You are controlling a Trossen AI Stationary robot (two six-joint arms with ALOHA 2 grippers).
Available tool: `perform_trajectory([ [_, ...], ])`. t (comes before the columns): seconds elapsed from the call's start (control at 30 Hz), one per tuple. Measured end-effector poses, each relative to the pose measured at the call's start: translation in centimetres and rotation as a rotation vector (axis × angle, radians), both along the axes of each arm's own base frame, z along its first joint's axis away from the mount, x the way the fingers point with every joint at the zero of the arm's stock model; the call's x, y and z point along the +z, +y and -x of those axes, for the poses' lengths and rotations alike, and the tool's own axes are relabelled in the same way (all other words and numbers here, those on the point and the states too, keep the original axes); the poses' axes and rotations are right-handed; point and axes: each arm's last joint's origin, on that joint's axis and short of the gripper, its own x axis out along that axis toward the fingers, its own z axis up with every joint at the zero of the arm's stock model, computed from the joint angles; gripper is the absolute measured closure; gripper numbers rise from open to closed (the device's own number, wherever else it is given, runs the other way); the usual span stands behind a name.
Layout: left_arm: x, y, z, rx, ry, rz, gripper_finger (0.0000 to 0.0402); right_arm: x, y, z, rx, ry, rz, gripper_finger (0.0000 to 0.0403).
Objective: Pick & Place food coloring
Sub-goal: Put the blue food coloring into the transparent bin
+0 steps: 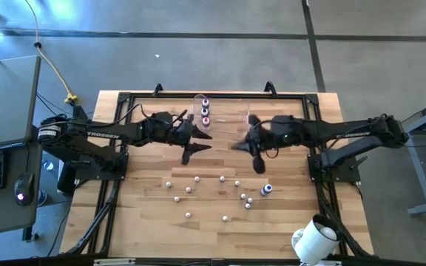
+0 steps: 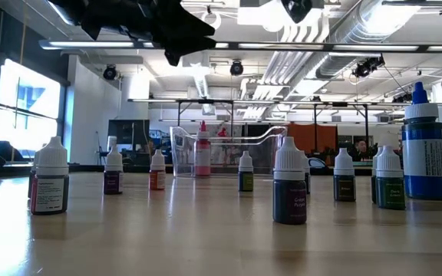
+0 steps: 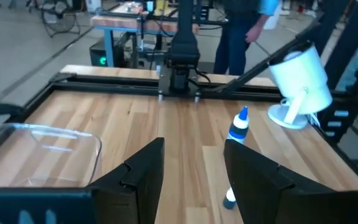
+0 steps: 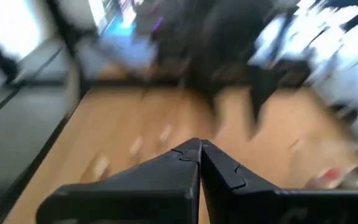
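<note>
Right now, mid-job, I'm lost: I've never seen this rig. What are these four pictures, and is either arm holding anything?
You see two dark robot arms over a wooden table. The high view looks straight down; the low view looks level across the tabletop; each wrist view looks past that arm's own fingers. The left gripper is open and empty, hanging above the table. The right gripper is shut, with nothing between its fingers. Small white-capped food coloring bottles stand scattered on the table, plus a taller blue bottle. At the table's far side sits a clear plastic tub with a few bottles inside. A big white cylinder stands at the near right corner.
</note>
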Motion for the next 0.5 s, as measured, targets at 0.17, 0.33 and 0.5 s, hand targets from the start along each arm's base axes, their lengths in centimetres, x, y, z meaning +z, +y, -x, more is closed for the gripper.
perform_trajectory([
  [0.17, 0.0, 0.0, 0.0, 0.013, 0.002, 0.019, 0.0236, -2.5, 1.8, 1.5, 0.224, 0.295, -0.022, 0.0402],
  [0.33, 0.0, 0.0, 0.0, 0.013, 0.002, 0.019, 0.0236, -3.2, 3.2, 2.2, 0.179, 0.392, -0.036, 0.0394],
  [0.5, 0.0, 0.0, 0.0, 0.013, -0.001, 0.019, 0.0236, -3.4, 4.1, 2.7, 0.217, 0.431, -0.025, 0.0361],
])
